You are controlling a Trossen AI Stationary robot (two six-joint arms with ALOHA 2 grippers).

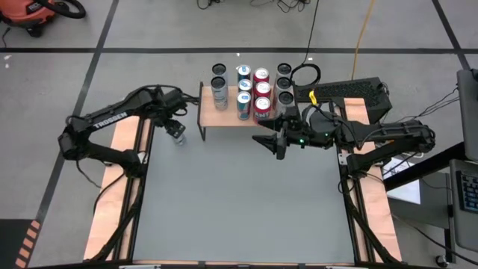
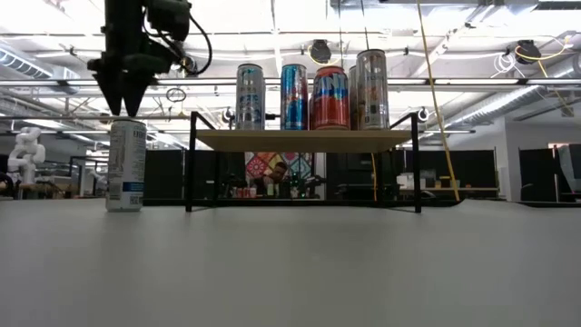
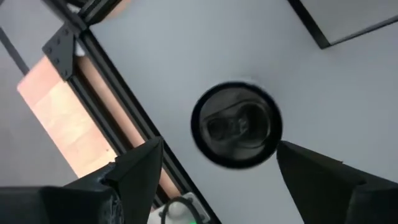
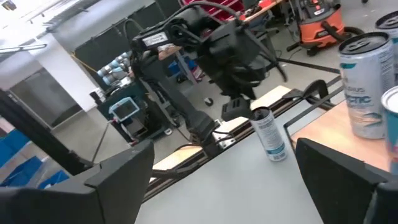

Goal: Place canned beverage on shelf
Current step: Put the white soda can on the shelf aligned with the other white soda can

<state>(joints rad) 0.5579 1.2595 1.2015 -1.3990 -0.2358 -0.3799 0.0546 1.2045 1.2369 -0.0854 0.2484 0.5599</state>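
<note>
A slim silver can (image 2: 125, 165) with a blue label stands upright on the grey table, left of the shelf (image 2: 304, 139); its dark top (image 3: 236, 124) faces the left wrist camera. My left gripper (image 2: 127, 107) hangs open just above it, fingers pointing down, one on each side of the can's top (image 1: 178, 134). The shelf's wooden top (image 1: 231, 119) carries several upright cans (image 1: 252, 91). My right gripper (image 1: 267, 144) is open in the air in front of the shelf's right end, pointing toward the table's left edge, with nothing between its fingers (image 4: 124, 168).
Pale wooden side boards edged by black rails run along the table's left (image 1: 112, 194) and right (image 1: 373, 224) sides. A black keyboard (image 1: 347, 91) lies behind the right arm. The grey table (image 1: 239, 202) lies bare toward its near edge.
</note>
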